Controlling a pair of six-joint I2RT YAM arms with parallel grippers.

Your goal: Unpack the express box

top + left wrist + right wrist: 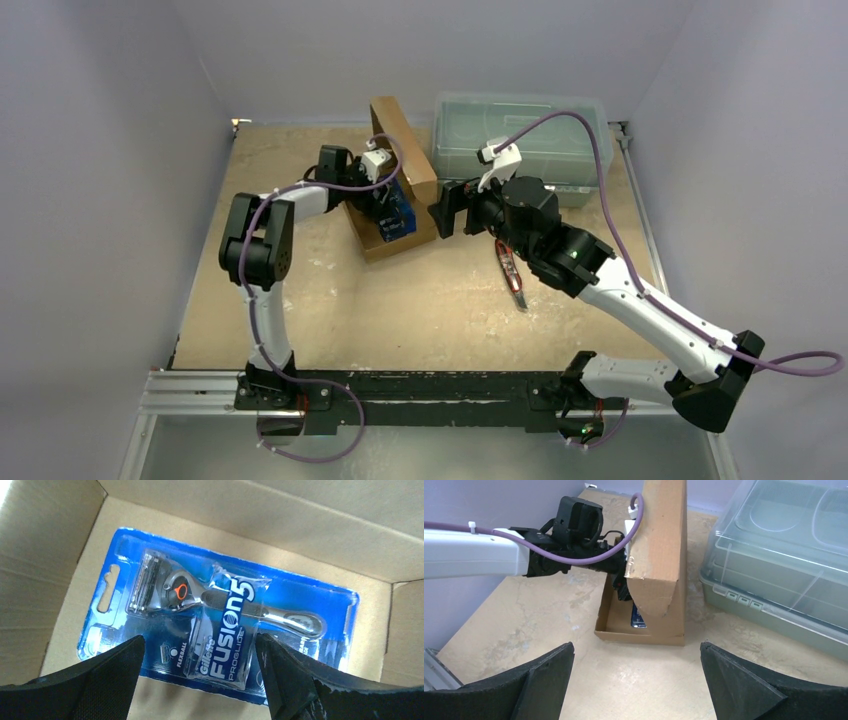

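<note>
The express box (372,240) lies open on the table, its brown flap lid (401,141) standing upright. Inside lies a blue razor blister pack (220,615), flat on the box floor (150,700). My left gripper (200,655) hovers over the pack inside the box, open, its jaws either side of the clear blister with nothing gripped. My right gripper (636,665) is open and empty high above the table, facing the box's (639,636) open side. In the top view it (448,212) sits just right of the box.
A translucent grey-green lidded plastic bin (520,140) stands at the back right, close behind the upright lid (659,545). A red-handled tool (511,270) lies on the table under my right arm. The left arm (484,552) reaches in from the left.
</note>
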